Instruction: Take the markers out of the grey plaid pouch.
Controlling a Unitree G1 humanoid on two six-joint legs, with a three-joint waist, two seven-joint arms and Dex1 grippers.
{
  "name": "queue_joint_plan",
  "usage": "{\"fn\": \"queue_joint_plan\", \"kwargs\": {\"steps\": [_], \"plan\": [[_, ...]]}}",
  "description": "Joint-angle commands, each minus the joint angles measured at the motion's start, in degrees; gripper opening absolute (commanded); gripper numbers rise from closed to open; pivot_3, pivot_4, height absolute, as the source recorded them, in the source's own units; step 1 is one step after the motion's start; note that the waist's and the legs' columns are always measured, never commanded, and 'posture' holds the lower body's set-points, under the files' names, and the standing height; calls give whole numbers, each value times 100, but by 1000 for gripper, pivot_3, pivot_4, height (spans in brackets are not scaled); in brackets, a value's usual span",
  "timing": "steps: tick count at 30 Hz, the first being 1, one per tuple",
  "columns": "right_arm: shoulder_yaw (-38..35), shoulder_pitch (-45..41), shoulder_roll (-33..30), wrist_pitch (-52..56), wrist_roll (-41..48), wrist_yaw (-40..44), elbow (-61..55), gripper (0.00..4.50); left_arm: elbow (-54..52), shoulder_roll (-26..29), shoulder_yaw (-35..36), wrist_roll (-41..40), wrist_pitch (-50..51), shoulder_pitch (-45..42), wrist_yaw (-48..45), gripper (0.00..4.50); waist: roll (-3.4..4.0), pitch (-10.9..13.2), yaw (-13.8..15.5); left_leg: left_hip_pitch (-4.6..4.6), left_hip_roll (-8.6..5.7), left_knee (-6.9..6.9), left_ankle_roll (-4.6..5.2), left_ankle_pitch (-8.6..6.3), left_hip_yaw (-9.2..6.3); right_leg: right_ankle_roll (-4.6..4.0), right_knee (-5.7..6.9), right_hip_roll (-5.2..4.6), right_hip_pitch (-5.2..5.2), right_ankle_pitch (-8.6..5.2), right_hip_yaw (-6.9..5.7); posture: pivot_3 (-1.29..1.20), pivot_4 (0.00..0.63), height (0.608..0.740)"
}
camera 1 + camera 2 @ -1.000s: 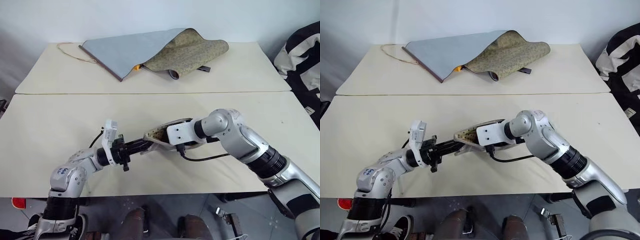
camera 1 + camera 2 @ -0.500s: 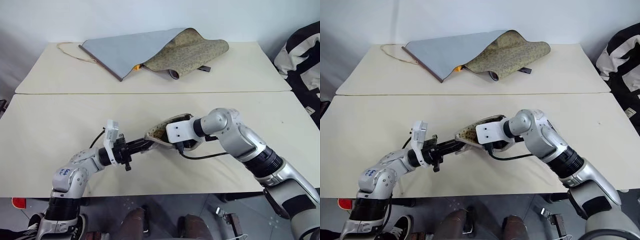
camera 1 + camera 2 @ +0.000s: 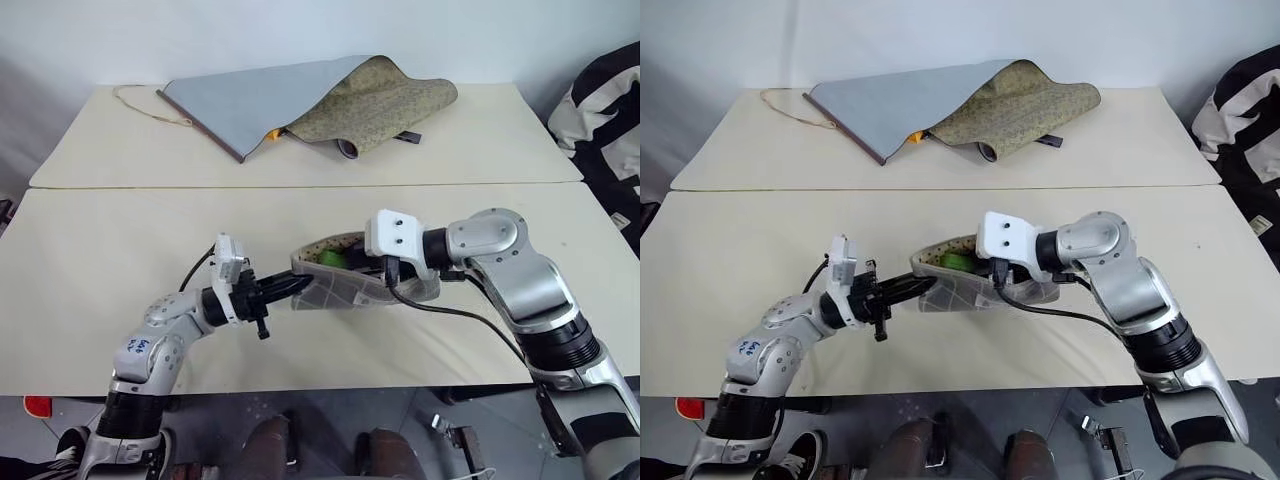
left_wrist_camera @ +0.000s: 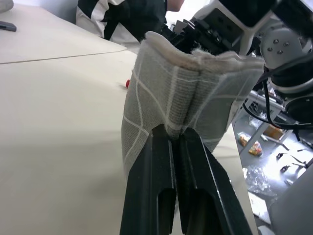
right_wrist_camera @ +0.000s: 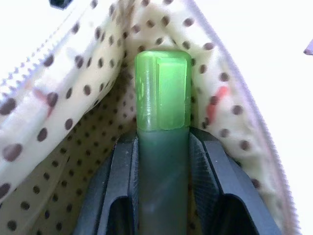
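The grey plaid pouch (image 3: 345, 285) is held just above the near desk (image 3: 90, 270), its mouth gaping toward the camera and showing a cream, dark-dotted lining.

The left pincer (image 4: 177, 139) is clenched on the pouch's end; the wrist view shows both black fingers (image 4: 149, 181) pressed together with a fold of the grey fabric caught between them.

The right pincer (image 5: 164, 134) reaches into the open mouth and grips a green marker (image 5: 163, 93); each finger bears against a side of the barrel. In the head view the green end (image 3: 331, 258) shows within the opening, so the marker is judged not yet clear of the pouch.

No marker lies out on either desk. A small red item (image 4: 127, 83) sits on the desk surface beyond the pouch; its nature cannot be told.

A large folded grey-blue and olive cloth (image 3: 300, 100) rests on the far desk, well apart from the work.

Progress: early. Pouch opened and steadied, first marker gripped. Outstanding: withdraw it, set it down, and extract any others inside, whose number cannot be seen.
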Motion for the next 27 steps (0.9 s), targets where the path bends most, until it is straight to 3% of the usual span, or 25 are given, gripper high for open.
{"fn": "queue_joint_plan", "kwargs": {"steps": [1, 6, 11, 17, 23, 27], "plan": [[-369, 93, -15, -13, 533, -5, -461, 1045, 15, 76, 47, 285, -276, 56, 74, 0, 0, 0, 0, 0, 0, 0, 0, 0, 0, 0, 0, 0, 0, 0, 0, 0, 150, 740], [-554, 475, -197, -189, 1020, 140, -661, 1045, 255, 29, 228, 387, -612, -96, 217, 0, -3, 2, 25, -3, -2, 2, 2, -1, -3, 0, -4, -4, 3, 0, -3, 0, 150, 740], [-903, 277, 493, 32, 1743, -415, -601, 1045, 208, 97, -6, 631, -884, -99, 88, 0, -2, 1, -15, 3, 2, -4, 1, -1, 0, 0, 0, 0, 0, 0, -2, 0, 150, 740], [-953, 137, 863, -129, 1603, -1119, -310, 1045, -67, 45, -214, 834, -1063, -25, 79, 0, -3, 2, 14, 0, 0, -6, 1, 0, -2, 0, 4, 0, 1, 0, -4, 0, 150, 740], [-929, 2, 796, -480, 1328, -1471, 114, 1045, -177, 47, -256, 1007, -1396, 2, -14, 0, -2, 2, 3, 0, -3, -5, 1, 0, -1, 0, 2, -2, -3, 0, -3, 0, 150, 740], [-1192, -197, 772, -205, 1704, -1581, 45, 1045, 68, 62, -129, 1096, -1410, -97, 126, 0, -2, 2, -3, -1, -3, -8, 2, 0, 0, 0, 4, -2, -4, 0, -2, 0, 150, 740]]}}
